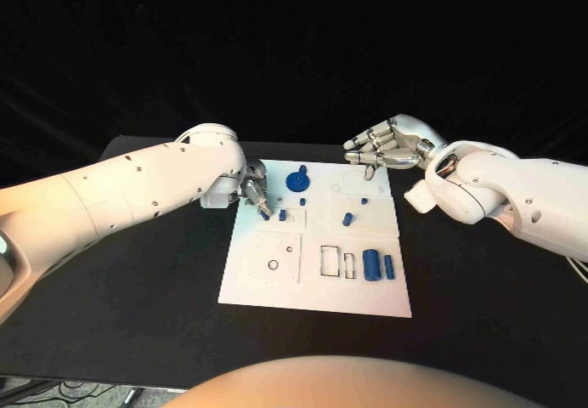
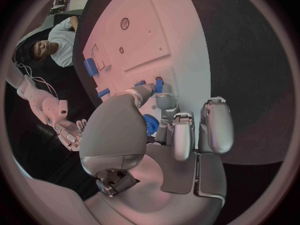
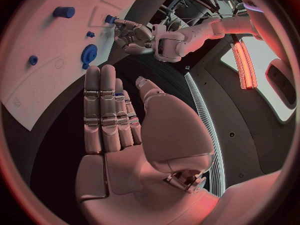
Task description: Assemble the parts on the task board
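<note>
Task board point(image 1: 321, 272), a white plate, is laid flat in the middle of the black counter point(image 1: 135, 314), with its long side running away from the robot. Two rectangular outlines and a larger raised panel with small round holes are seen on its near half. The left hand point(image 1: 254, 191) is lowered onto the board's left edge at the far half, and its fingers point(image 2: 164, 101) are closed around a small blue peg point(image 1: 266, 215) that is held upright against the board, as is shown in the left wrist view, where the blue piece point(image 2: 159, 85) is pinched at the fingertips. The right hand point(image 1: 386, 146) is held above the board's far right corner, clear of the surface; its fingers point(image 3: 103, 110) are stretched out side by side with the thumb apart, and nothing is held in them. A blue gear with a knob point(image 1: 296, 179) is seated near the far edge of the board, just beside the left hand. Two blue cylinders point(image 1: 376, 263) are laid side by side at the near right, next to the rectangular outlines. A short blue peg point(image 1: 348, 218) is stood upright near the board's middle. Two smaller blue pieces are stood just beside the left hand's fingertips, one at point(image 1: 283, 216) and one at point(image 1: 302, 202). A tiny blue stud point(image 1: 364, 201) is set toward the right side.
</note>
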